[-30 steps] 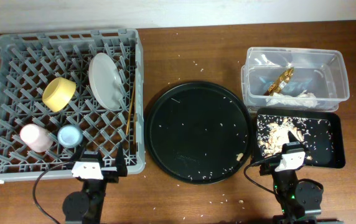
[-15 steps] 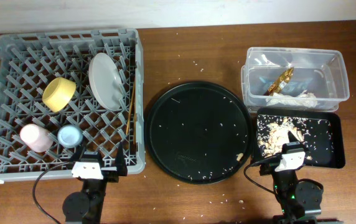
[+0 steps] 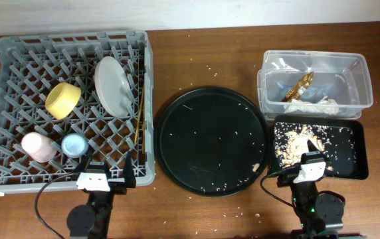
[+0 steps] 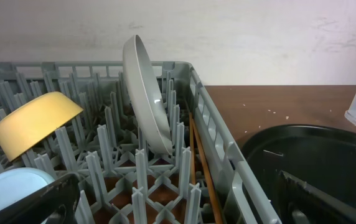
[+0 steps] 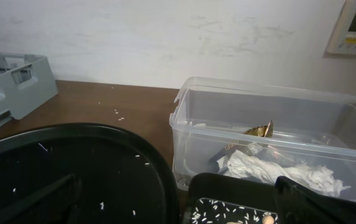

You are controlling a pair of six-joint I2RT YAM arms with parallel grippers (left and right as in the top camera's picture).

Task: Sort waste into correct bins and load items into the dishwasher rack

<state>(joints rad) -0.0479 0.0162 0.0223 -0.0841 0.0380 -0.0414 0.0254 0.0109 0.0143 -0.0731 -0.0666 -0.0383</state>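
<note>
The grey dishwasher rack [image 3: 17,60] holds the yellow bowl [image 3: 63,99], the pale plate [image 3: 113,86] on edge, the pink cup [image 3: 37,146], the blue cup [image 3: 74,144] and the chopsticks [image 3: 139,123]. The clear tub [image 3: 359,83] holds the snack wrapper [image 3: 301,85] and white napkin [image 3: 313,106]. The shallow black tray [image 3: 356,156] holds food scraps and rice [image 3: 299,141]. My left gripper [image 4: 178,208] is open and empty at the rack's near edge. My right gripper [image 5: 178,199] is open and empty, near the black tray's front edge.
A large round black tray [image 3: 211,139] with scattered rice grains lies in the middle. Loose rice dots the brown table [image 3: 203,46]. A wall runs along the far edge. The rack also shows in the left wrist view [image 4: 215,130].
</note>
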